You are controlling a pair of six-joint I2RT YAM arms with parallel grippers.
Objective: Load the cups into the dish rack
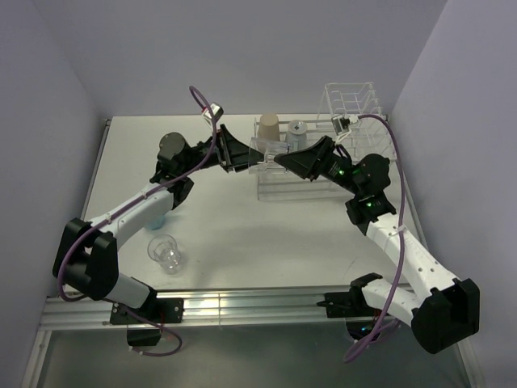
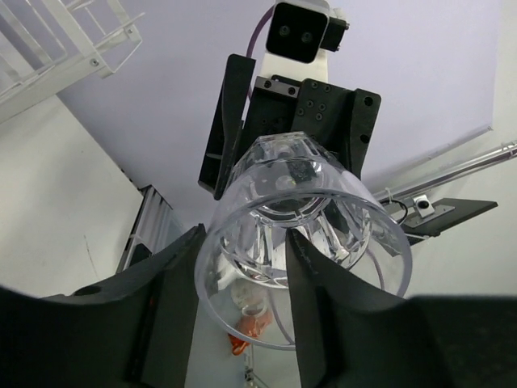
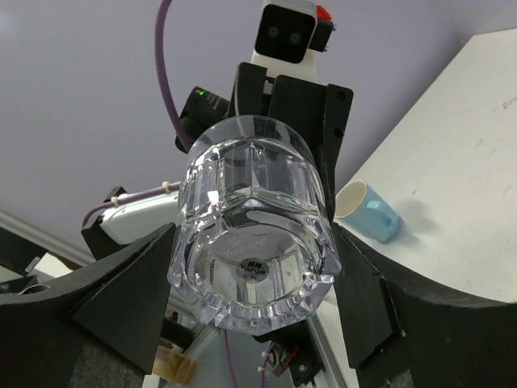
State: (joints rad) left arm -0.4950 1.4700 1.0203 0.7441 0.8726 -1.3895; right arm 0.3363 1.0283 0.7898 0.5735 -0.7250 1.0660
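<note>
Lilac walls are seen around a white table (image 1: 242, 222), at the back of which the dish rack (image 1: 300, 187) is placed. A tan paper cup (image 1: 268, 125) and a small pale grey cup (image 1: 297, 132) are already standing in it. High above its left end a clear tumbler (image 1: 265, 152) is held on its side between the two arms.

The tumbler's sides are pinched near its base by the right gripper (image 1: 280, 160). The left gripper (image 1: 249, 156) is at the mouth end with its jaws spread. One finger (image 2: 174, 279) is seen outside the rim and the other seemingly inside, and contact cannot be told.

A hand-over appears to be under way. The left jaws are best opened fully and drawn straight back along the tumbler's axis, so that the rim is not caught. The right grip should be kept firm meanwhile.

A second tumbler (image 1: 166, 252) and a blue mug (image 3: 367, 212) are yet to be loaded.
</note>
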